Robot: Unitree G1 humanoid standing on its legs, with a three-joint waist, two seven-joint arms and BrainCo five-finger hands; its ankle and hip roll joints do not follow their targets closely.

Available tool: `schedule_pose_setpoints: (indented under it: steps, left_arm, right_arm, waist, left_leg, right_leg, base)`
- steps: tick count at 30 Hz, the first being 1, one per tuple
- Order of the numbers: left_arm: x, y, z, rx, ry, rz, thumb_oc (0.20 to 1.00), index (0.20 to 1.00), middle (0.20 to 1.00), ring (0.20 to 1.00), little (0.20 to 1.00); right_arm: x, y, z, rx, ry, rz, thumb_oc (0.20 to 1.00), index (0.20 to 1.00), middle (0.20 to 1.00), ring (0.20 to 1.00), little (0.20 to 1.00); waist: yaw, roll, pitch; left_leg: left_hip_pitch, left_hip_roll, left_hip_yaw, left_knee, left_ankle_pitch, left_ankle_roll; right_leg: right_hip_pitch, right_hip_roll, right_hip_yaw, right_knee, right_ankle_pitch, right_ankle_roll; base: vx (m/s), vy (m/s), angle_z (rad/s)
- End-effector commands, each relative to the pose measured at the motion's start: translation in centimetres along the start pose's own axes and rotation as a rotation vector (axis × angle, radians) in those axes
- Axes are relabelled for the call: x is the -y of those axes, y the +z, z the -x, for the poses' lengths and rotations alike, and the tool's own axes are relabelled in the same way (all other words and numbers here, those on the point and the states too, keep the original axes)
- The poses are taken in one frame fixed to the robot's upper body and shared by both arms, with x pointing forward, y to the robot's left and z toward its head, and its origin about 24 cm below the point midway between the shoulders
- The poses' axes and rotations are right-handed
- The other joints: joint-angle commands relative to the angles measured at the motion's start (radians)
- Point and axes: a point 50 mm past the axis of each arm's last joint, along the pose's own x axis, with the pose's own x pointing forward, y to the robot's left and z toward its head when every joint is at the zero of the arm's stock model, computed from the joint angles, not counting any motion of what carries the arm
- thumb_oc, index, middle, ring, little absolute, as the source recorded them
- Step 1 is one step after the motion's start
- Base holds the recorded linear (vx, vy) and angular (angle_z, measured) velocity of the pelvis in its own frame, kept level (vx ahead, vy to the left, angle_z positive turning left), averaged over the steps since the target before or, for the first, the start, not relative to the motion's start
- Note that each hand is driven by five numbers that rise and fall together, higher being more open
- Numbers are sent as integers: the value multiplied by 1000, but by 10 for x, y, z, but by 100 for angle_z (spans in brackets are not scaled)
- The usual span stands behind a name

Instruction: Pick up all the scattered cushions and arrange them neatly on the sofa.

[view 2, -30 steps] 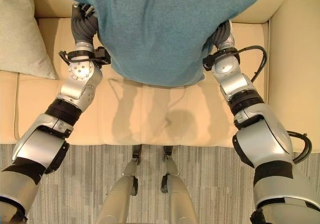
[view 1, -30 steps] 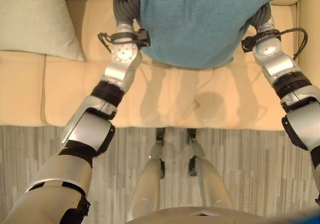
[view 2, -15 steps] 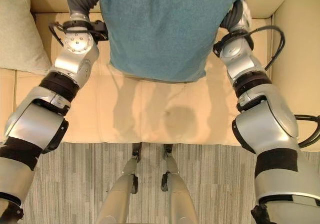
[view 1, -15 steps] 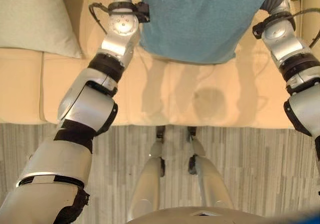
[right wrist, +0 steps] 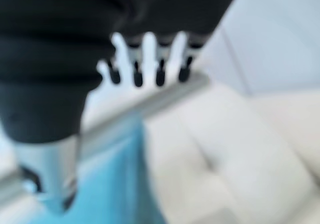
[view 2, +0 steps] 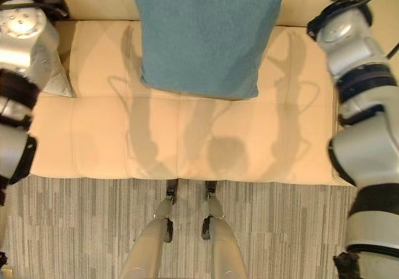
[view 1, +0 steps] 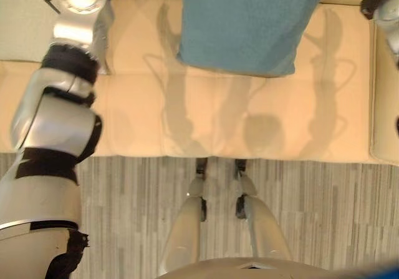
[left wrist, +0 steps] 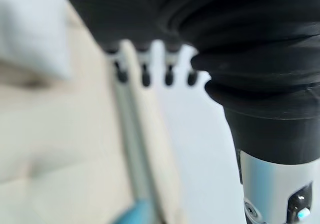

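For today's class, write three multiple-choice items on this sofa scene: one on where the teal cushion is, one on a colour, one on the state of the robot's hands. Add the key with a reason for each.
1. Where is the teal cushion?
A. On the striped floor
B. On the sofa seat, leaning up toward the backrest
C. On top of the pale cushion

2. What colour is the sofa?
A. Cream
B. Dark grey
C. Red

3. How are the two hands?
A. Both clamped on the teal cushion
B. Both open and off the cushion
C. One holding the pale cushion

Key:
1 B: the teal cushion has its lower edge on the sofa seat.
2 A: seat and backrest are cream.
3 B: the left hand and the right hand show straight fingers in the air, with the cushion apart from them.

The pale cushion lies to the left of the teal one.
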Motion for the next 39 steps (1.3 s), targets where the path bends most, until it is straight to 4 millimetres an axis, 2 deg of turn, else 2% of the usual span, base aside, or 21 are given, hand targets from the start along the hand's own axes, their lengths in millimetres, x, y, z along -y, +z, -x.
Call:
schedule_pose_setpoints:
  steps: [1,6,9,11,12,13,14,18,19,21,24,25,26,29,30,31,35,36,37,38,39]
  left_arm:
    - [6,16,6,133,-64,43,1000,1000,1000,1000,1000]
    - [-10,-13,58,85,-124,95,1000,1000,1000,1000,1000]
    - [-23,-33,96,12,-166,82,1000,1000,1000,1000,1000]
    - [-29,-54,131,-91,-187,100,1000,1000,1000,1000,1000]
    - [-29,-54,133,-96,-190,98,1000,1000,1000,1000,1000]
    - [-40,-79,170,-240,-191,110,1000,1000,1000,1000,1000]
    - [-42,-107,211,-412,-202,126,1000,1000,1000,1000,1000]
    - [-59,-160,312,-823,-98,120,1000,1000,1000,1000,1000]
    - [-66,-173,351,-984,-79,87,1000,1000,1000,1000,1000]
    - [-68,-185,406,-1198,-38,56,1000,1000,1000,1000,1000]
    - [-71,-190,464,-1439,-49,-42,1000,1000,1000,1000,1000]
    - [-74,-185,515,-1668,-71,-130,1000,1000,1000,1000,1000]
    - [-75,-179,538,-1768,-113,-179,1000,1000,1000,1000,1000]
    - [-76,-171,556,-1853,-101,-183,1000,1000,1000,1000,1000]
    - [-76,-171,556,-1853,-101,-183,1000,1000,1000,1000,1000]
    - [-75,-172,555,-1855,-125,-195,1000,1000,1000,1000,1000]
    - [-73,-175,551,-1850,-138,-193,1000,1000,1000,1000,1000]
    - [-69,-178,547,-1840,-162,-194,1000,1000,1000,1000,1000]
    - [-68,-178,547,-1840,-162,-194,1000,1000,1000,1000,1000]
    - [-66,-179,547,-1840,-168,-192,1000,1000,1000,1000,1000]
    - [-66,-178,548,-1844,-174,-191,1000,1000,1000,1000,1000]
  right_arm:
    - [9,-1,4,51,-16,-55,1000,1000,1000,1000,1000]
    - [-15,-40,58,35,91,-142,1000,1000,1000,1000,1000]
    - [-33,-73,106,-53,193,-192,1000,1000,1000,1000,1000]
    - [-47,-92,143,-124,277,-222,1000,1000,1000,1000,1000]
    - [-47,-92,145,-128,280,-222,1000,1000,1000,1000,1000]
    - [-52,-113,180,-207,370,-189,1000,1000,1000,1000,1000]
    - [-69,-128,218,-310,469,-239,1000,1000,1000,1000,1000]
    - [-97,-161,304,-601,600,-291,1000,1000,1000,1000,1000]
    - [-105,-169,333,-700,653,-275,1000,1000,1000,1000,1000]
    - [-116,-175,366,-807,710,-269,1000,1000,1000,1000,1000]
    - [-125,-183,414,-986,773,-249,1000,1000,1000,1000,1000]
    - [-131,-183,455,-1124,853,-216,1000,1000,1000,1000,1000]
    - [-130,-181,483,-1212,911,-189,1000,1000,1000,1000,1000]
    - [-126,-178,517,-1333,979,-148,1000,1000,1000,1000,1000]
    - [-126,-178,517,-1333,979,-148,1000,1000,1000,1000,1000]
    - [-121,-175,537,-1429,982,-143,1000,1000,1000,1000,1000]
    - [-114,-173,555,-1538,942,-158,1000,1000,1000,1000,1000]
    - [-113,-173,557,-1543,961,-136,1000,1000,1000,1000,1000]
    - [-113,-173,557,-1543,961,-136,1000,1000,1000,1000,1000]
    - [-114,-174,553,-1532,959,-134,1000,1000,1000,1000,1000]
    - [-114,-174,553,-1533,960,-134,1000,1000,1000,1000,1000]
  waist:
    - [-2,-11,-5]
    - [-18,-16,-11]
    - [-25,-16,-24]
    - [-29,-17,-34]
    - [-27,-18,-34]
    - [-33,-19,-49]
    - [-35,-18,-60]
    - [-45,-15,-95]
    - [-50,-10,-113]
    - [-52,-6,-124]
    - [-55,-1,-140]
    - [-55,-1,-159]
    - [-57,-2,-167]
    - [-56,-2,-175]
    - [-56,-2,-175]
    - [-60,-2,-163]
    - [-66,-3,-155]
    - [-67,-20,-132]
    - [-68,-20,-132]
    - [-72,-38,-121]
    - [-72,-43,-123]
  left_leg:
    - [29,15,-28,-17,8,-76]
    - [100,14,-15,-17,-20,-74]
    - [150,13,-7,-17,-33,-74]
    - [189,14,1,-17,-43,-73]
    - [194,14,1,-17,-44,-73]
    - [235,18,7,-17,-54,-74]
    - [277,18,11,-17,-62,-71]
    - [350,15,21,-17,-70,-66]
    - [378,20,25,-17,-75,-63]
    - [411,23,30,-17,-82,-58]
    - [448,26,40,-17,-87,-55]
    - [478,29,46,-17,-93,-53]
    - [496,32,48,-17,-97,-53]
    - [518,36,46,-17,-99,-53]
    - [518,36,46,-17,-99,-53]
    - [514,47,42,-17,-81,-69]
    - [489,63,32,-17,-53,-86]
    - [441,56,29,104,-81,-76]
    - [438,56,29,108,-84,-76]
    - [431,41,35,193,-140,-70]
    - [441,38,39,197,-161,-63]
  right_leg:
    - [72,-57,-13,3,-35,159]
    - [142,-57,-19,3,-51,155]
    - [190,-60,-28,3,-63,153]
    - [229,-64,-31,3,-76,152]
    - [234,-63,-31,3,-77,152]
    - [278,-65,-36,3,-90,150]
    - [317,-64,-39,3,-101,149]
    - [388,-57,-37,3,-121,144]
    - [414,-56,-32,3,-126,143]
    - [443,-55,-29,3,-131,143]
    - [479,-52,-24,3,-139,141]
    - [509,-48,-18,3,-147,138]
    - [528,-46,-15,3,-153,135]
    - [552,-38,-13,3,-162,129]
    - [553,-38,-13,3,-162,129]
    - [560,-24,-15,3,-168,116]
    - [554,-7,-27,3,-187,106]
    - [545,-18,-30,3,-175,100]
    - [545,-18,-31,3,-175,100]
    - [535,-34,-30,3,-162,98]
    - [530,-38,-30,3,-155,100]
  base:
    - [0,0,0]
    - [6,3,0]
    - [45,11,-2]
    - [46,12,-3]
    - [79,8,-7]
    - [117,-4,-8]
    - [137,-3,-2]
    - [70,4,-3]
    - [47,10,-1]
    - [5,4,-2]
    - [-22,-12,-15]
    - [-46,-56,-4]
    - [-43,-71,-19]
    - [-38,-57,-14]
    - [-125,-118,0]
    - [-152,-125,6]
    - [-185,-112,35]
    - [-224,-72,35]
    - [-304,-51,39]
    - [-150,3,43]
    - [-223,38,22]
